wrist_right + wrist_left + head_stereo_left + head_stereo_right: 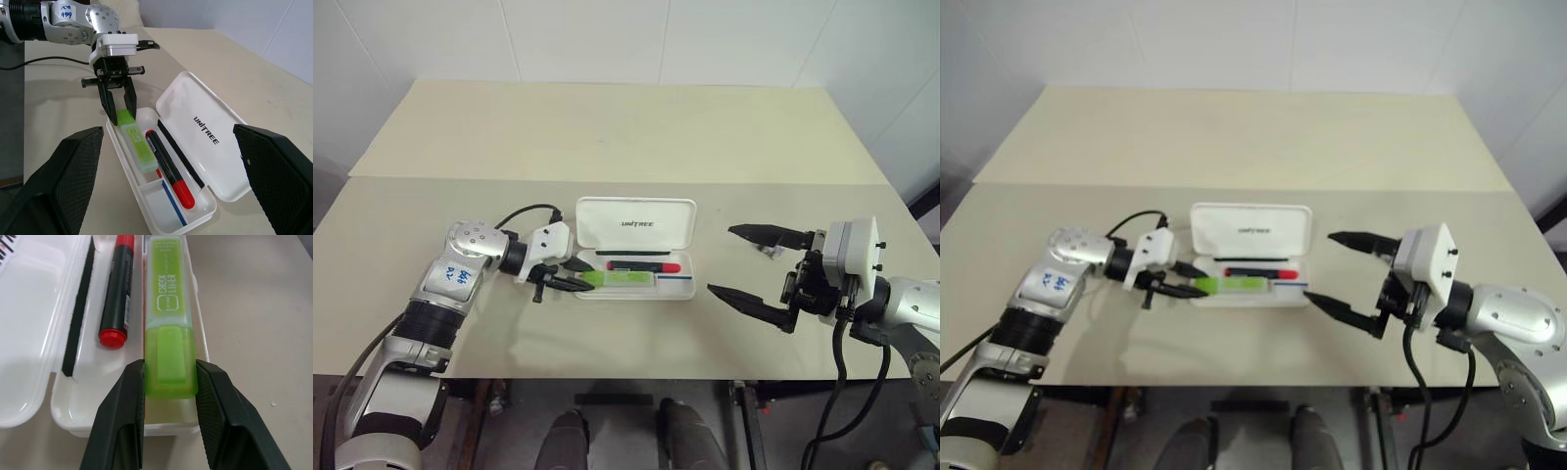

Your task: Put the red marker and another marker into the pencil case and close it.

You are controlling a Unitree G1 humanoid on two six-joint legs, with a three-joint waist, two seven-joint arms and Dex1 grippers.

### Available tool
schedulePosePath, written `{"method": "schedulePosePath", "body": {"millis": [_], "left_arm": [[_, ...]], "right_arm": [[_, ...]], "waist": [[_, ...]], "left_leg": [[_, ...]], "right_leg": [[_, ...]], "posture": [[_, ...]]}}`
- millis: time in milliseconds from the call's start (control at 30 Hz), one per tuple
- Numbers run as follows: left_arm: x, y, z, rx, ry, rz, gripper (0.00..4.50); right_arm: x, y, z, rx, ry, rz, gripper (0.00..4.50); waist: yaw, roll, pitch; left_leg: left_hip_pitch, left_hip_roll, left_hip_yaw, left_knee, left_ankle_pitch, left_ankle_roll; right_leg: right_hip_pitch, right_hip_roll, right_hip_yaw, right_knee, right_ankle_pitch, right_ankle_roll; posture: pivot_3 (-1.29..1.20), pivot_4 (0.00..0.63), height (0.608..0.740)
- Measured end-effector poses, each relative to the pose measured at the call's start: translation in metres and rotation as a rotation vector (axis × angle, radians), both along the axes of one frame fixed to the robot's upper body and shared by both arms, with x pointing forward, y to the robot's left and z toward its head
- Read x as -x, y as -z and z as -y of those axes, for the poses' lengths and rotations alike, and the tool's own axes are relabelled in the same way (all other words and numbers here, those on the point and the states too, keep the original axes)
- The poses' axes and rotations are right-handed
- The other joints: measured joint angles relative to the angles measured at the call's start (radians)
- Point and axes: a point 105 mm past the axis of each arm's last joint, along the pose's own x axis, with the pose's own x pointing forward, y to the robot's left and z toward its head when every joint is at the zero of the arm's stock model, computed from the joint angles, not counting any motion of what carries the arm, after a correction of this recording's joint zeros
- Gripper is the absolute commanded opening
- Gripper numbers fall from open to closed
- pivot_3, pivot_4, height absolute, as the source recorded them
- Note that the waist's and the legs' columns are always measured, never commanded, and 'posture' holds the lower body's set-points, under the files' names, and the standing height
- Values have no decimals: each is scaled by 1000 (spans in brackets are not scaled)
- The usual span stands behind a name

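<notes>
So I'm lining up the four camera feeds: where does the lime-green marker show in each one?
Left eye: green marker, front of the pencil case.
Right eye: same spot.
Left wrist: between the left gripper fingers.
Right wrist: in the tray.
Shared landmark: the red marker beside it.

Silver arms, black joints. Left gripper [576,274]: white housing behind black textured fingers [122,421], black cable looping behind. Right gripper [749,262]: white screwed plate behind tapered fingers.
</notes>
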Motion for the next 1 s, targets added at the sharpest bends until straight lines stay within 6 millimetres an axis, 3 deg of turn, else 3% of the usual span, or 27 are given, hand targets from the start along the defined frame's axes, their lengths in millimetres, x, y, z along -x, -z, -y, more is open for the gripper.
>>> {"method": "schedulePosePath", "body": {"millis": [367, 700, 1000], "left_arm": [[1, 0, 1, -3, 10, -8, 1002], [5, -3, 12, 20, 7, -52, 4373], [21, -36, 28, 176, 68, -85, 4485]], "right_arm": [[-1, 0, 0, -2, 7, 1, 4500], [-1, -1, 0, -10, 13, 6, 4500], [-4, 1, -2, -39, 10, -1, 4500]], "waist": [[0, 0, 0], [0, 0, 0], [-1, 0, 0]], "left_leg": [[0, 0, 0, 0, 0, 0], [0, 0, 0, 0, 0, 0], [0, 0, 0, 0, 0, 0]], "right_leg": [[0, 0, 0, 0, 0, 0], [0, 0, 0, 1, 0, 1], [0, 0, 0, 1, 1, 2]], "posture": [[0, 150, 740], [0, 150, 740], [0, 150, 740]]}}
